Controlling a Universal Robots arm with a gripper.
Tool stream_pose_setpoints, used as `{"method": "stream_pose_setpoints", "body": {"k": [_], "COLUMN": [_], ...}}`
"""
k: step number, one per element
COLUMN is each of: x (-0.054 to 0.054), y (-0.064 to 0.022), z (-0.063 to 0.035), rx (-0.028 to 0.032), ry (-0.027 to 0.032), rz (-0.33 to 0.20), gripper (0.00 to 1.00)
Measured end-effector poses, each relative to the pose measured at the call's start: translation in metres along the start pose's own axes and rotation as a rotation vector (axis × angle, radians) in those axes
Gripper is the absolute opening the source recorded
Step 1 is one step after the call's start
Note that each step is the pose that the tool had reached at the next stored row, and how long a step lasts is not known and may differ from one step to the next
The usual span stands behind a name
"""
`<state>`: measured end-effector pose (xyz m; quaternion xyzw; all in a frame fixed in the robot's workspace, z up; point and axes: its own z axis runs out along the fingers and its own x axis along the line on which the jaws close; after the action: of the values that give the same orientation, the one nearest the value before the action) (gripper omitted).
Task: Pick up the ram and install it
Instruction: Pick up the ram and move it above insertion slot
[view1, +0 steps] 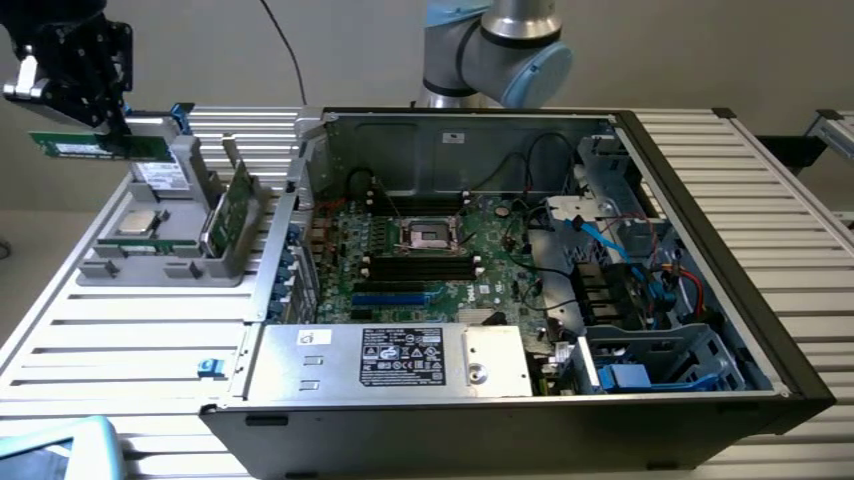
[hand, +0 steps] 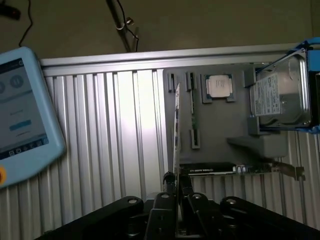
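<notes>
Between the fingers (hand: 186, 191) sits the ram (hand: 176, 120), held by its flat faces in a narrow grip. In the wrist view it is edge-on, its length running straight out from the fingertips. Beneath the fingers, apart from the raised ram, a grey parts holder (hand: 220, 130) rests on the slatted desk (hand: 115, 130), carrying a processor (hand: 218, 86) and a hard drive (hand: 280, 97). The open computer case (view1: 721, 200) with its motherboard (view1: 400, 270) stands well apart from the fingers, toward the exterior view's right.
</notes>
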<state>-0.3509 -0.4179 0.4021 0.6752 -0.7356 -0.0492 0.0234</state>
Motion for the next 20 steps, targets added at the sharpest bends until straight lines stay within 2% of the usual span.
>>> {"method": "stream_pose_setpoints", "body": {"k": [10,20], "x": [-0.003,-0.002], "y": [-0.0445,-0.0896], "z": [-0.0105,-0.019], "rx": [-0.0016,-0.0019], "ry": [0.0001,-0.0032], "rz": [0.0,0.0], "gripper": [0.15,0.15]}}
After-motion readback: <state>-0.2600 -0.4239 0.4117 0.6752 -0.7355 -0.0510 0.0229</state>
